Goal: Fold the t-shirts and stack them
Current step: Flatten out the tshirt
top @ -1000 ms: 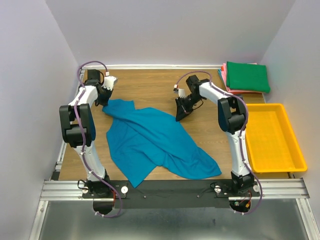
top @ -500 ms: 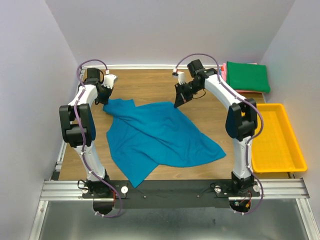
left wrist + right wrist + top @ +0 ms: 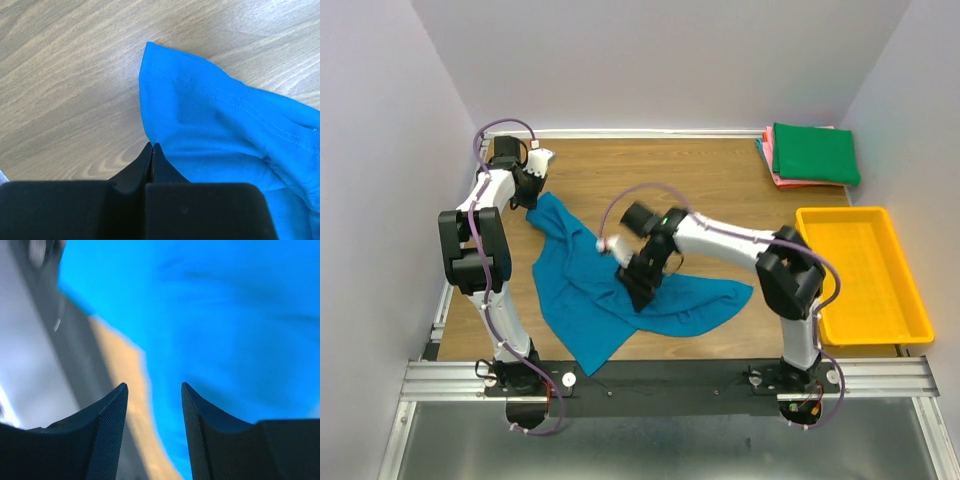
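A teal-blue t-shirt (image 3: pixel 578 292) lies loosely spread and rumpled on the wooden table (image 3: pixel 650 175). My left gripper (image 3: pixel 528 206) is at its far left corner, and in the left wrist view the gripper (image 3: pixel 152 145) is shut on the shirt's hem (image 3: pixel 225 130). My right gripper (image 3: pixel 642 290) hangs over the middle of the shirt. In the blurred right wrist view the gripper (image 3: pixel 153 388) is open and empty, with teal cloth (image 3: pixel 225 315) below it. A folded dark green t-shirt (image 3: pixel 815 152) lies on folded pink ones (image 3: pixel 772 160) at the back right.
A yellow plastic tray (image 3: pixel 910 300) sits at the right edge of the table. Grey walls close in the table on the left, back and right. A black rail (image 3: pixel 670 375) with the arm bases runs along the near edge.
My right gripper let go of the shirt's far right edge and swung down and left over the shirt's middle. The shirt's right side dropped and bunched nearer. The left gripper stayed put.
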`<action>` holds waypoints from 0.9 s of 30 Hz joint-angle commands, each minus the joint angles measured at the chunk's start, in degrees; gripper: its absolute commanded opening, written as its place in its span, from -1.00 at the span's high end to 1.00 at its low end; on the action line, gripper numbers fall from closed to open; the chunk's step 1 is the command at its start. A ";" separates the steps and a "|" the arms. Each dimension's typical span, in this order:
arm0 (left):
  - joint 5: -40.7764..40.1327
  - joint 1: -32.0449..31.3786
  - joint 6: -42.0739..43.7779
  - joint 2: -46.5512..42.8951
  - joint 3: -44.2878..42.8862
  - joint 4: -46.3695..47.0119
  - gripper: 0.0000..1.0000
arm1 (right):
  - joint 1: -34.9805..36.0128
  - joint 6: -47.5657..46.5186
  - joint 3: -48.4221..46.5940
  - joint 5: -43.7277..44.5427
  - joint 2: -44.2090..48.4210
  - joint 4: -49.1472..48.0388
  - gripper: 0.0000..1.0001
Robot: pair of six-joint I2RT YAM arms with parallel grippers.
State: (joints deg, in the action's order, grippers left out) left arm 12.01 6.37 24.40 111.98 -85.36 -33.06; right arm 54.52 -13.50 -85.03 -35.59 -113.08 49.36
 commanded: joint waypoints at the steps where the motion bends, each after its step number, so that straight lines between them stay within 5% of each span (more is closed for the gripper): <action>1: 1.35 0.22 0.03 0.60 0.72 0.19 1.00 | -10.48 1.89 -7.86 1.92 3.04 -1.20 -0.07; 8: 1.79 0.13 -0.15 0.78 0.81 0.10 1.00 | -13.74 4.18 -14.01 6.68 -3.81 -1.64 -0.05; 15: 1.70 0.22 0.12 0.69 0.55 -0.16 1.00 | -13.65 3.30 -14.11 8.26 -9.00 -1.29 -0.33; 22: 1.88 0.22 0.03 1.04 0.99 0.19 1.00 | -13.65 2.16 -11.30 9.93 -11.37 -1.11 -0.38; 27: 2.23 0.22 -0.23 1.31 0.72 0.10 1.00 | -13.74 2.68 -12.00 4.06 -13.22 -1.11 -0.40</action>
State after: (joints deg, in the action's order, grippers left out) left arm 12.49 6.37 24.38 112.20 -85.10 -33.04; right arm 40.64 -10.52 -96.82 -28.14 -124.22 47.66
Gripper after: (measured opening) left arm 0.007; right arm 0.697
